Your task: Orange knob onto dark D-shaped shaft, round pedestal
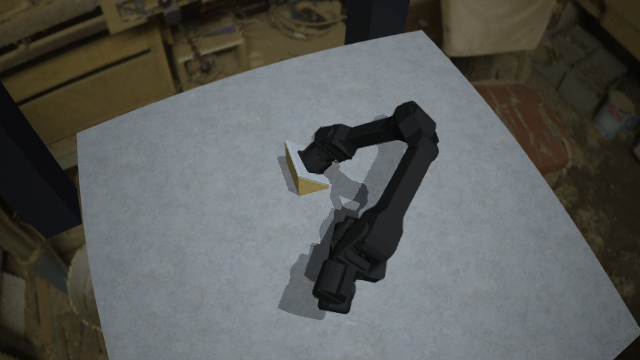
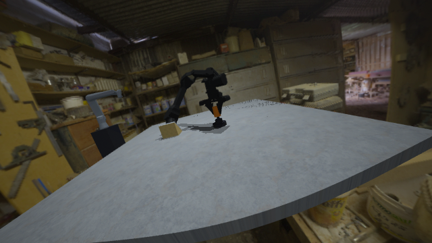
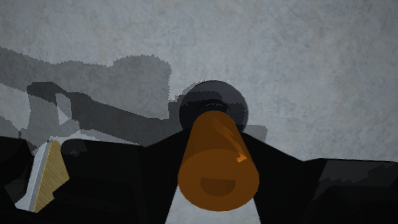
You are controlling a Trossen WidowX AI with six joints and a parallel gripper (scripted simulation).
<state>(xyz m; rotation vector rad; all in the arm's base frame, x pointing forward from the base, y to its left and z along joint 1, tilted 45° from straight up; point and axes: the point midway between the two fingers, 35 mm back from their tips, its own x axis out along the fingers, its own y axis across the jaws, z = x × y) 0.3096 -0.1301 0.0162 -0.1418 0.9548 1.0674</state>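
The orange knob point(image 2: 216, 111) point(image 3: 218, 162) is a tapering upright cylinder. A dark D-shaped mark shows on its near end in the wrist view, straight edge toward the image top. My gripper point(image 2: 217, 109) point(image 3: 214, 135) is shut on the knob. The dark round pedestal point(image 2: 219, 124) point(image 3: 239, 102) stands on the table below the knob. In the exterior view a short dark stretch, seemingly the shaft point(image 2: 219, 119), shows between the knob's lower end and the pedestal. I cannot tell whether the knob touches the shaft. The arm hides knob and pedestal in the top view.
A wooden wedge-like block point(image 1: 312, 186) point(image 2: 169, 131) point(image 3: 54, 175) with a pale top stands on the table point(image 1: 190, 225) point(image 2: 236, 175), close by the arm's base in the top view. Arm shadows fall around the pedestal. Another arm stands on a dark stand beyond the table in the exterior view.
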